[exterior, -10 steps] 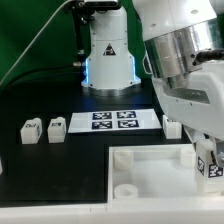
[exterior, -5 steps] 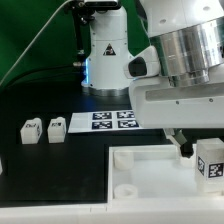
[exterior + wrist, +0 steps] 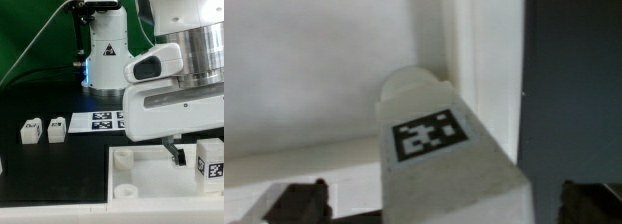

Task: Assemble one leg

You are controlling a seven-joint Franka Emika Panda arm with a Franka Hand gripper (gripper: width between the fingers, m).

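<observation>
The gripper (image 3: pixel 200 158) is positioned above the large white panel (image 3: pixel 140 172), at the panel's side nearest the exterior view's right. One leg (image 3: pixel 211 160) with its marker tag is between the open fingers (image 3: pixel 179 153), not yet gripped; in the wrist view the leg (image 3: pixel 441 150) is seen between both fingertips (image 3: pixel 297 197). Two further legs (image 3: pixel 29 131) (image 3: pixel 55 128) are located beyond the panel's far edge, toward the exterior view's left. The marker board (image 3: pixel 100 121) is located just beyond that far edge, between those legs and the gripper.
</observation>
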